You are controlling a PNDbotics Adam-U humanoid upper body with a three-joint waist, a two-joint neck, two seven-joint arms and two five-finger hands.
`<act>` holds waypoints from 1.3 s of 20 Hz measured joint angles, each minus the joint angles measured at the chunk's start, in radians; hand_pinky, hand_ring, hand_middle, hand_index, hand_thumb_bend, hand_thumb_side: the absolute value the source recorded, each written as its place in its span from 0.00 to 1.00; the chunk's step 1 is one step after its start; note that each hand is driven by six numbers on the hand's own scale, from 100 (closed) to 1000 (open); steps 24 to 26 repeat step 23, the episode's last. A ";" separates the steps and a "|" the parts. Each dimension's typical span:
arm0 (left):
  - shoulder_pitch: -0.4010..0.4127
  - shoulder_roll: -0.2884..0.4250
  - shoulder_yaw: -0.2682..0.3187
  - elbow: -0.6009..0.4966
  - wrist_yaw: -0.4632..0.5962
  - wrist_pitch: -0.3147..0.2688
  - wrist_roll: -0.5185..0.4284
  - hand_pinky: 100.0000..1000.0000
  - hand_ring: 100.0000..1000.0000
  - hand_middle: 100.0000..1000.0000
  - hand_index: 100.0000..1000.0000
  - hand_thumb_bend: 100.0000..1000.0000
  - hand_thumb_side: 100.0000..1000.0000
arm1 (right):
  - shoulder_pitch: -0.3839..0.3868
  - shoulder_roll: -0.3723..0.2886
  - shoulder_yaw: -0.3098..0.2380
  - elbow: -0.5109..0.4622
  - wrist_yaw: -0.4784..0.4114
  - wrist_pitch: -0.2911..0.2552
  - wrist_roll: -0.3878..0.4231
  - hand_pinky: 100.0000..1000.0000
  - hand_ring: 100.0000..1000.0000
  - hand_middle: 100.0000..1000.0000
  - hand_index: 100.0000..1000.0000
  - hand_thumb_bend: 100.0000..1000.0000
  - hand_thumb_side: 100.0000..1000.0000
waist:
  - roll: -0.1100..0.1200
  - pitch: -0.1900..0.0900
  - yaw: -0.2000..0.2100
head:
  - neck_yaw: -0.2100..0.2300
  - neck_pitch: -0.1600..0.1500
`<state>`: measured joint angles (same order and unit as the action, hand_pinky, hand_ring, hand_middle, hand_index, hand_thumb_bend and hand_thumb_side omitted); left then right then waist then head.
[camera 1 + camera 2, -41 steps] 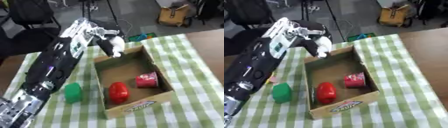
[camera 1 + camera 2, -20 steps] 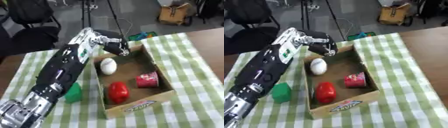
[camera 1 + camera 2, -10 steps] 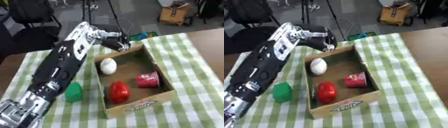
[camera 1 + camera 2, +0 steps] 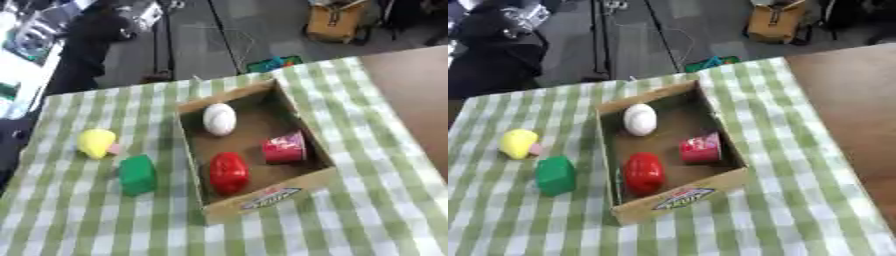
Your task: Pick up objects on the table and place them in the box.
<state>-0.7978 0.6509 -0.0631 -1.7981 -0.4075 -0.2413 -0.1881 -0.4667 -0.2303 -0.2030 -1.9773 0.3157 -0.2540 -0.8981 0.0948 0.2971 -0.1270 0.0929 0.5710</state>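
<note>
**Item 1: box** (image 4: 236, 202): cardboard, open top, printed label on near wall; set askew on checked cloth (image 4: 367, 215) over tabletop. Long axis runs near-right to far-left.

**Contents, 3 pcs:**
- white egg-shaped obj. (image 4: 219, 119), at far end of box
- red rounded obj. (image 4: 228, 172), near-left corner inside box
- pink-red cup-like obj. (image 4: 284, 148), against right wall of box, lying on its side

**Outside box, 2 pcs, not yet placed:**
- green block (image 4: 137, 174), just left of box, level w/ its near half; long axis approx. parallel to box's left wall
- yellow rounded obj. (image 4: 96, 142), further left of box & slightly farther back than the green block; small pink bit (image 4: 115, 149) touching its box-facing side

**Arms:**
- left arm (image 4: 500, 55): only dark and silver-white parts are seen beyond far-left corner of box, off the cloth. Left hand has released, grasping nothing
- right hand: not seen in either view

**Key relation, judged:** both remaining pcs lie left of box, i.e. on left arm's side, so left hand is taken as the nearer one. Green block is closest to box; yellow obj. is closer to the arm. Carry into box would be a short move rightward over the left wall
</note>
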 measured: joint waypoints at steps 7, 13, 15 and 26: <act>0.202 -0.031 0.096 -0.176 0.093 0.017 0.252 0.58 0.73 0.71 0.94 0.13 1.00 | -0.006 0.001 -0.013 0.000 0.000 -0.001 0.000 0.57 0.54 0.40 0.57 0.00 0.40 | -0.024 0.002 0.030 | -0.008 0.008; 0.315 -0.147 0.158 -0.182 0.065 -0.049 0.330 0.59 0.74 0.72 0.94 0.13 1.00 | -0.013 0.006 -0.028 0.000 0.001 -0.001 0.000 0.57 0.54 0.41 0.59 0.00 0.44 | -0.048 0.019 0.043 | -0.009 0.007; 0.346 -0.187 0.172 -0.183 0.050 -0.071 0.344 0.60 0.74 0.73 0.95 0.17 1.00 | -0.013 0.006 -0.035 0.000 0.003 -0.001 0.000 0.57 0.55 0.43 0.62 0.00 0.48 | -0.051 0.024 0.047 | -0.009 0.007; 0.437 -0.374 0.187 -0.183 0.178 -0.205 0.362 0.57 0.72 0.73 0.96 0.10 1.00 | -0.012 0.006 -0.043 0.000 0.033 0.006 -0.001 0.63 0.62 0.51 0.73 0.00 0.63 | -0.064 0.039 0.066 | -0.032 0.002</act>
